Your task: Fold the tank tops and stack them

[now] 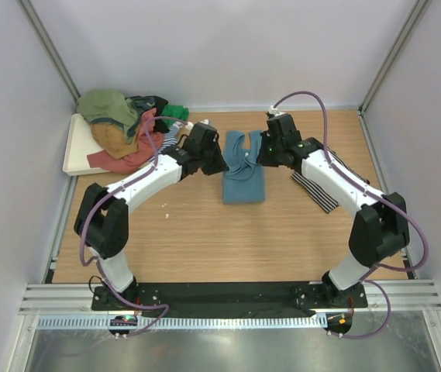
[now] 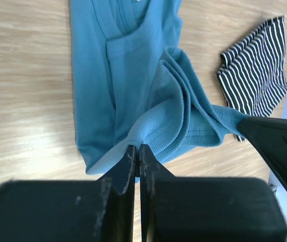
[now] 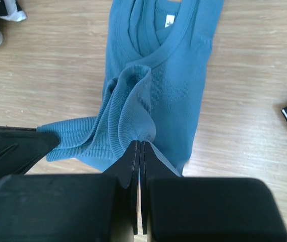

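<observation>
A teal-blue tank top [image 1: 243, 180] lies lengthwise in the middle of the table, its hem lifted and bunched between both grippers. My left gripper [image 2: 137, 149] is shut on a ribbed hem edge of the teal top [image 2: 128, 75]. My right gripper [image 3: 140, 145] is shut on the neighbouring edge of the same top [image 3: 173, 75]. In the top view the left gripper [image 1: 222, 160] and right gripper [image 1: 260, 155] flank the top's middle. A folded black-and-white striped tank top [image 1: 315, 191] lies to the right, partly under my right arm. More tank tops sit in a pile [image 1: 123, 124] at the back left.
The pile rests partly on a white tray [image 1: 73, 153] against the left wall. Pale walls and metal posts close in the table on three sides. The striped top [image 2: 256, 75] lies close to the teal one.
</observation>
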Available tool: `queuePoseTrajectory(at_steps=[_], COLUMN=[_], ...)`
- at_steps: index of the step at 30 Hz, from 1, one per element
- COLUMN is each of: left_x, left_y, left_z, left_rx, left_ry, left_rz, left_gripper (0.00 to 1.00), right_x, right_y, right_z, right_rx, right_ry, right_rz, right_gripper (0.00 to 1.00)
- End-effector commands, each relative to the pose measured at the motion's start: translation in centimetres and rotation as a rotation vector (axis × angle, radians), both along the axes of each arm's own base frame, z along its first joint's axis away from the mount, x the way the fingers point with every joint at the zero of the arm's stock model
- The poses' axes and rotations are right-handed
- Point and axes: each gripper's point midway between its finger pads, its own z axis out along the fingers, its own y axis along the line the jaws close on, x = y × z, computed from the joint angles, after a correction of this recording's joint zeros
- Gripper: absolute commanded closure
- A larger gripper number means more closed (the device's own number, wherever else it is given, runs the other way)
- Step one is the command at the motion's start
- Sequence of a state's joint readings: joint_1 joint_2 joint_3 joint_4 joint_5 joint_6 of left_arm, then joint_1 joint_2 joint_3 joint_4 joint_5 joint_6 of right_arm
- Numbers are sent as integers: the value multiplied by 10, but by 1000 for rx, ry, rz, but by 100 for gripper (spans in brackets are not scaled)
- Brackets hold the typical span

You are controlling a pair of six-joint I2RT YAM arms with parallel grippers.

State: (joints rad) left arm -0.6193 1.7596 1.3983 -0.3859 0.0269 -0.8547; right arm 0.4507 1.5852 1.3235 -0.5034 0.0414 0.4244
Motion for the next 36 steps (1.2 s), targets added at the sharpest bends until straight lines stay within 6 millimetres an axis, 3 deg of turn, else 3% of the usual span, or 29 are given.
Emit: queuePoseTrajectory(at_steps=[1, 4, 6, 8, 9, 10, 12, 16, 17, 18, 19, 23, 28, 36], left_x=[27, 45, 59, 74, 82, 85, 90, 83, 80, 80, 71, 49, 31, 39], left_y=[1, 1, -2, -6, -4, -6, -7, 2, 5, 10, 15, 20, 13, -3], left_z=[3, 0, -12, -12, -30, -34, -45, -44, -43, -27, -33, -21, -26, -50], left_rx=[2, 5, 8, -20, -9, -11, 4, 35, 40, 38, 50, 7, -30, -40], left_ry=[-40, -49, -38, -41, -13, -3, 26, 12, 4, -38, -25, -39, -27, 24], left_rz=[16, 33, 33, 22, 21, 12, -7, -11, -5, 7, 8, -13, -61, -98], left_gripper=[100, 98, 98, 94, 85, 74, 46, 30, 28, 27, 27, 30, 31, 34], right_x=[31, 49, 59, 67, 72, 75, 78, 73, 75, 72, 65, 52, 42, 60], right_y=[-2, -10, -17, -25, -24, -26, -36, -48, -49, -50, -52, -45, -37, -31], right_z=[1, -9, -30, -38, -49, -53, -67, -66, -61, -46, -49, -35, -54, -91], right_rx=[-24, -30, -44, -50, -47, -47, -84, -78, -61, -35, -33, 38, 95, 155], right_ry=[-25, -3, 35, 51, 64, 63, 88, 80, 52, 21, 25, -20, 15, 100], right_rz=[-45, -95, -134, -174, -178, -187, -238, -260, -267, -264, -261, -198, -134, -108], right_gripper=[99, 99, 99, 99, 96, 86, 49, 38, 36, 34, 34, 35, 34, 35])
